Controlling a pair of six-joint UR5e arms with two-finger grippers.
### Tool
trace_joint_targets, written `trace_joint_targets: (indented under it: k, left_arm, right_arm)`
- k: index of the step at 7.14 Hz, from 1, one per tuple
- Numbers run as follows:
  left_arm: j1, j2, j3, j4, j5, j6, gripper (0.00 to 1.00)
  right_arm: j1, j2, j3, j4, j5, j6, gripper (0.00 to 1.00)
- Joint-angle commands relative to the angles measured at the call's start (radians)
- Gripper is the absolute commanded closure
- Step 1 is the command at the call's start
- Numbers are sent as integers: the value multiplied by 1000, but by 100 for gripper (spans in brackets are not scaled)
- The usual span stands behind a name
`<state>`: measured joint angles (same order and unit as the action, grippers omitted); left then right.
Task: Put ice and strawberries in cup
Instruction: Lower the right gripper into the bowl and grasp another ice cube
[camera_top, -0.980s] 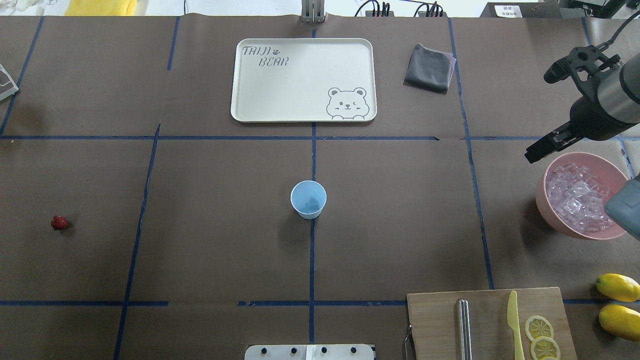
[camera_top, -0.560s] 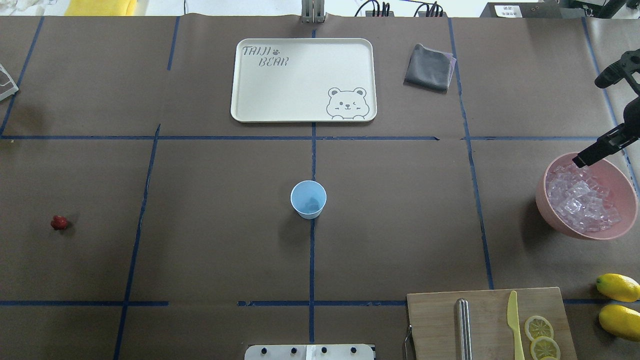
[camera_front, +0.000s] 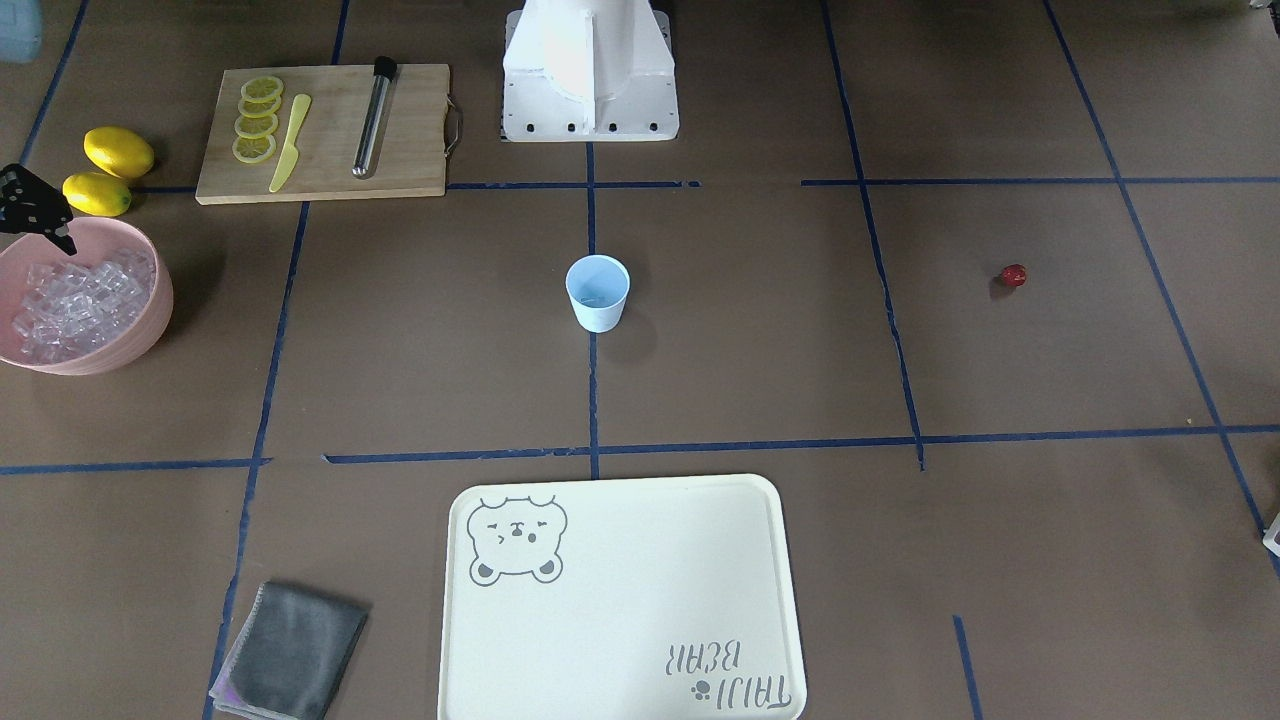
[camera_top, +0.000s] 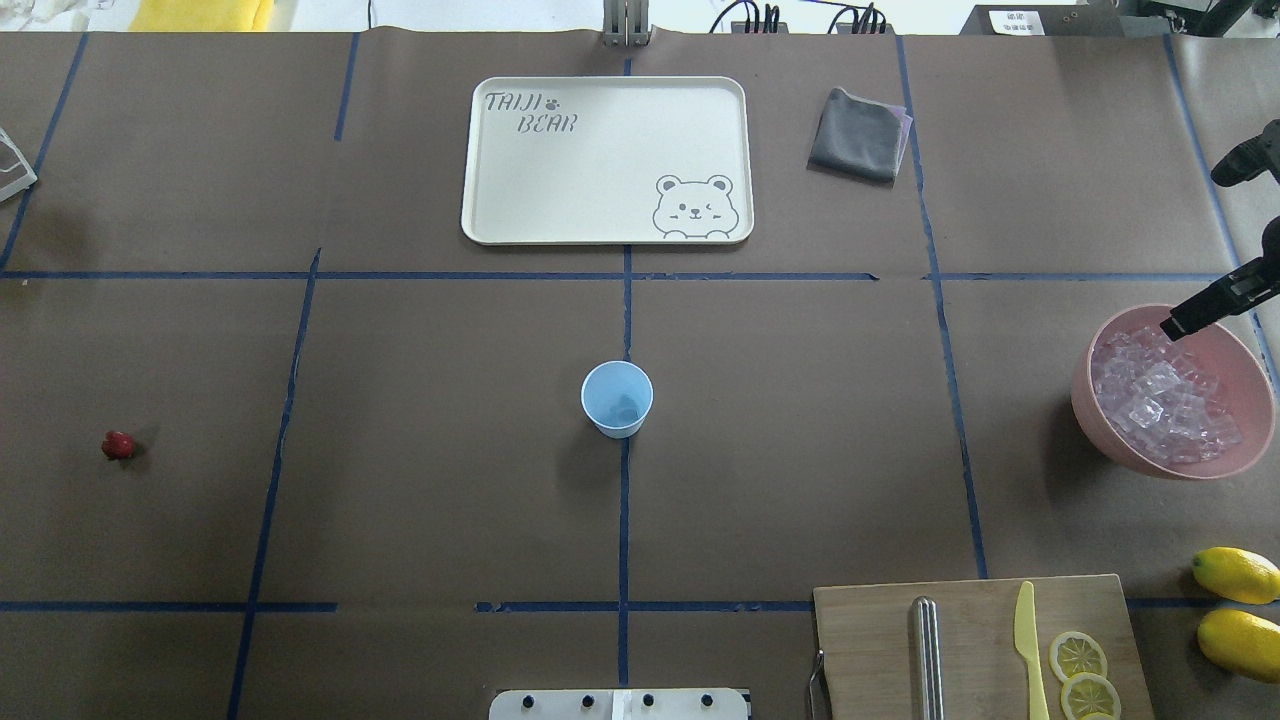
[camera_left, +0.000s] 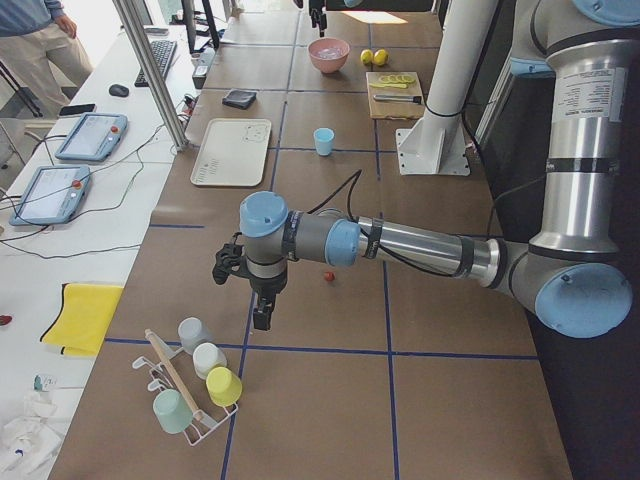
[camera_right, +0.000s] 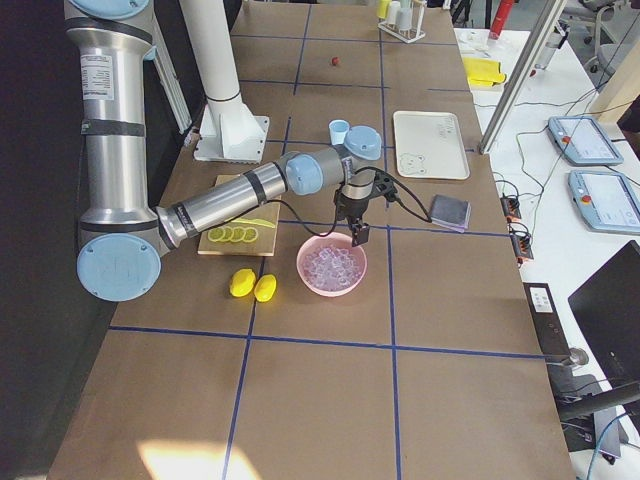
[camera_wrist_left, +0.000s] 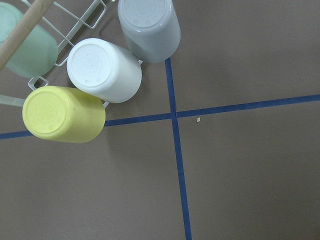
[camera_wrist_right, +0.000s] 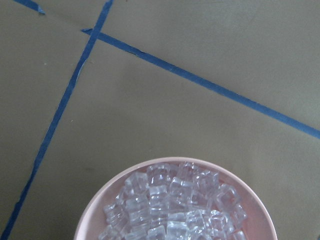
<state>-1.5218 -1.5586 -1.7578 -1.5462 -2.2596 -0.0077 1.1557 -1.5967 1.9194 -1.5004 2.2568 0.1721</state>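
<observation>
The light-blue cup (camera_top: 617, 398) stands upright at the table's middle, also in the front view (camera_front: 598, 292). The dark-red strawberry (camera_top: 118, 445) lies alone far to the left (camera_front: 1014, 275). The ice (camera_top: 1160, 395) is heaped in a pink bowl (camera_top: 1085, 400) at the right and fills the bottom of the right wrist view (camera_wrist_right: 175, 205). My right gripper (camera_top: 1195, 315) hangs over the bowl's far rim; I cannot tell whether it is open. My left gripper (camera_left: 260, 318) hangs past the strawberry near a cup rack; I cannot tell its state.
A cream tray (camera_top: 606, 160) and a grey cloth (camera_top: 858, 135) lie at the back. A cutting board (camera_top: 980, 640) holds a knife, a metal rod and lemon slices, with two lemons (camera_top: 1236, 575) beside it. A rack of upturned cups (camera_wrist_left: 104, 70) sits below the left wrist.
My right arm has swung to the right, from behind the bowl's left side to over its far rim, and mostly left the overhead view. Nothing else moved.
</observation>
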Motion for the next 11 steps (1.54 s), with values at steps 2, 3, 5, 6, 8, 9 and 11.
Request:
trace_joint_targets:
  k: [2, 3, 5, 6, 8, 9, 11]
  left_arm:
    - [0, 0, 0, 0, 0, 0, 0]
    - [0, 0, 0, 0, 0, 0, 0]
    - [0, 0, -2, 0, -14, 0, 0]
    - [0, 0, -2, 0, -20, 0, 0]
    - [0, 2, -3, 0, -25, 0, 0]
    - [0, 2, -2, 0, -23, 0, 0]
    - [0, 2, -2, 0, -25, 0, 0]
  right_arm:
    - [-56, -31, -125, 322, -8, 232, 6]
    - [-74, -34, -122, 321, -11, 233, 7]
    - [-105, -90, -97, 321, -29, 233, 10]
    - [-122, -112, -88, 322, -52, 233, 11]
    - [-134, -126, -88, 322, -56, 233, 14]
    - [-137, -127, -89, 322, -56, 231, 15]
    - [-139, -132, -88, 322, -57, 231, 23]
